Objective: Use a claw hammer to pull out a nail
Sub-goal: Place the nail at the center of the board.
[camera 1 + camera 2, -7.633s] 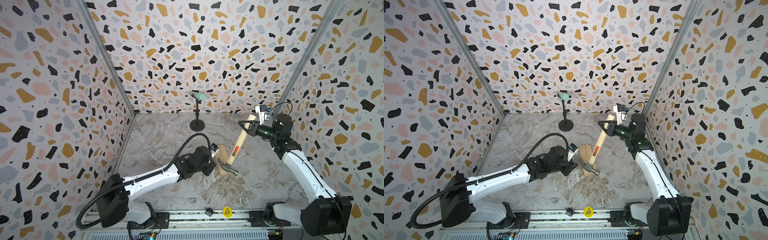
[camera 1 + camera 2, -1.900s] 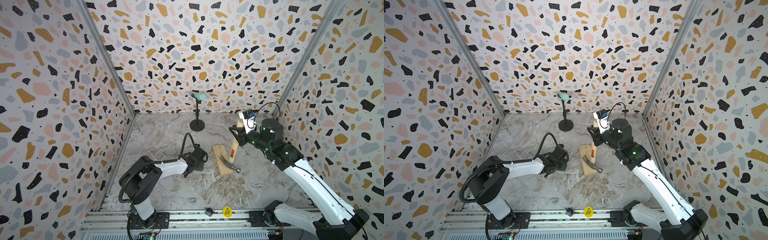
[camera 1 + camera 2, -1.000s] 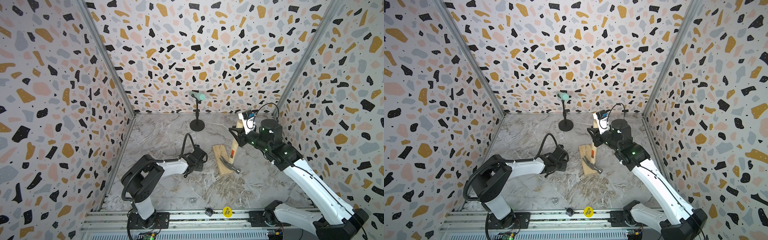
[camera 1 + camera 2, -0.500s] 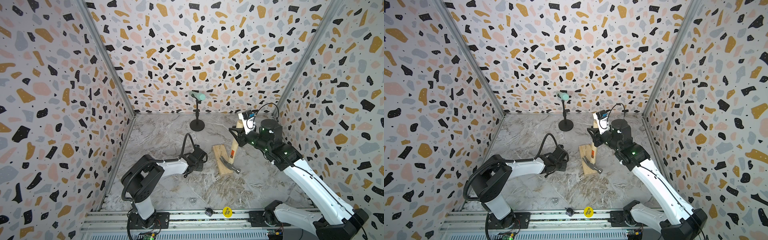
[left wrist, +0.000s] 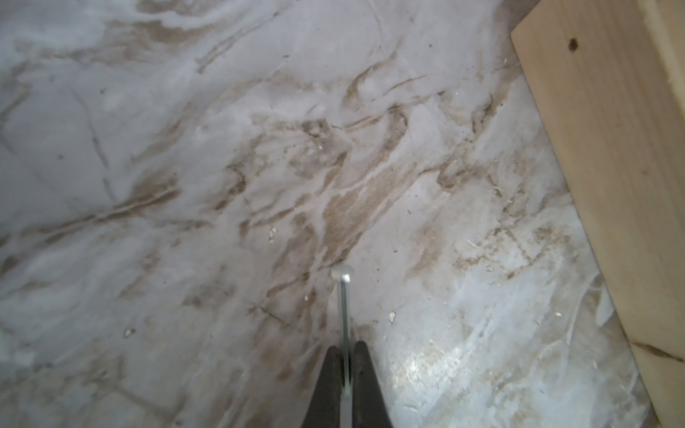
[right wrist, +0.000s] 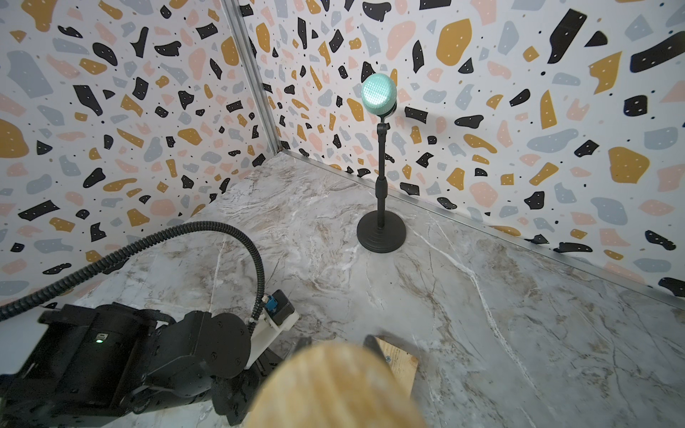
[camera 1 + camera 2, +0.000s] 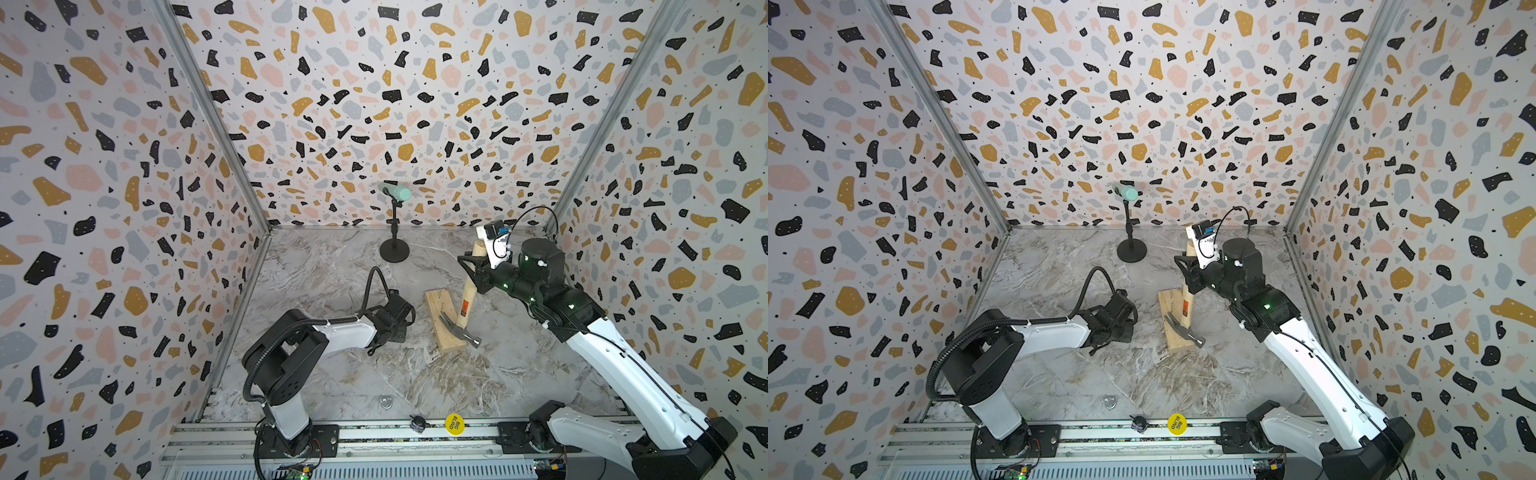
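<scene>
Nail free of the wood, pinched in the left tool (image 5: 346, 350).
Its tips press together on the nail (image 5: 344, 307) above the counter (image 7: 332, 270), at 9 o'clock from the wood block (image 7: 436, 303). The right tool (image 7: 473, 266) clamps the handle of the claw hammer (image 7: 464, 307), whose head hangs above the block.

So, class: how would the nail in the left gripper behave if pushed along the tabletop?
The nail looks thin metal: likely stiff and light. With a round shaft and wider head, it would probably roll in an arc. The glossy tabletop suggests it may slide easily.
</scene>
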Action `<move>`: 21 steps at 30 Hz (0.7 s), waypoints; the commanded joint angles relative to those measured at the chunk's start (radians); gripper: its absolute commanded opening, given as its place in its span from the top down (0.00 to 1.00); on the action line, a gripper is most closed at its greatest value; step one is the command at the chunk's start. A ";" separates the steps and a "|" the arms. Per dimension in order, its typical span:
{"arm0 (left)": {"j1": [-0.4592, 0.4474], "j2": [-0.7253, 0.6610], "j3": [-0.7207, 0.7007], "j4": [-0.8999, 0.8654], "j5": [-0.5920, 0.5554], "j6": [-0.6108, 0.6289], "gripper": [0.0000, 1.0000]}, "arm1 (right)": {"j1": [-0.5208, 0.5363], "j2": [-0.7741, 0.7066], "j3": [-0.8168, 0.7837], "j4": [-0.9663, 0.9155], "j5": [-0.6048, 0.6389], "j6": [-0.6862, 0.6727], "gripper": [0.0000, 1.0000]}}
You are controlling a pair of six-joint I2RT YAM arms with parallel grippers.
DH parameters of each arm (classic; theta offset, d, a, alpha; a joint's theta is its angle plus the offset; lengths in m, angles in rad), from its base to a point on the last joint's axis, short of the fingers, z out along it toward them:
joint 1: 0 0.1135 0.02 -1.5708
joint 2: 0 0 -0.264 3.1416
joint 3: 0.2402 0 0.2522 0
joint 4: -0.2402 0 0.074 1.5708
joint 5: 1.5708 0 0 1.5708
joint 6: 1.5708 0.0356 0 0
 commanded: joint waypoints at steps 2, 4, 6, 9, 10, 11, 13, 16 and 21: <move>0.008 0.012 -0.013 -0.007 -0.002 -0.008 0.92 | 0.004 -0.050 0.037 0.103 -0.005 0.017 1.00; 0.007 0.010 -0.012 -0.008 -0.002 -0.008 0.91 | 0.004 -0.049 0.038 0.101 -0.005 0.017 1.00; 0.007 0.008 -0.012 -0.008 -0.002 -0.007 0.91 | 0.004 -0.049 0.039 0.101 -0.006 0.016 1.00; 0.008 0.006 -0.012 -0.008 -0.004 -0.008 0.91 | 0.004 -0.050 0.041 0.096 -0.003 0.014 1.00; 0.007 0.005 -0.011 -0.010 -0.003 -0.008 0.91 | 0.003 -0.050 0.043 0.096 -0.001 0.013 1.00; 0.007 0.000 -0.010 -0.010 -0.003 -0.008 0.91 | 0.004 -0.050 0.045 0.092 -0.002 0.013 1.00; 0.007 -0.010 -0.007 -0.012 -0.004 -0.008 0.91 | 0.005 -0.048 0.050 0.091 -0.001 0.010 1.00; 0.007 -0.020 0.011 -0.022 0.005 -0.002 0.91 | 0.005 -0.047 0.056 0.086 -0.001 0.004 1.00; 0.007 -0.056 0.034 -0.036 0.013 0.001 0.90 | 0.005 -0.048 0.059 0.085 -0.004 -0.015 1.00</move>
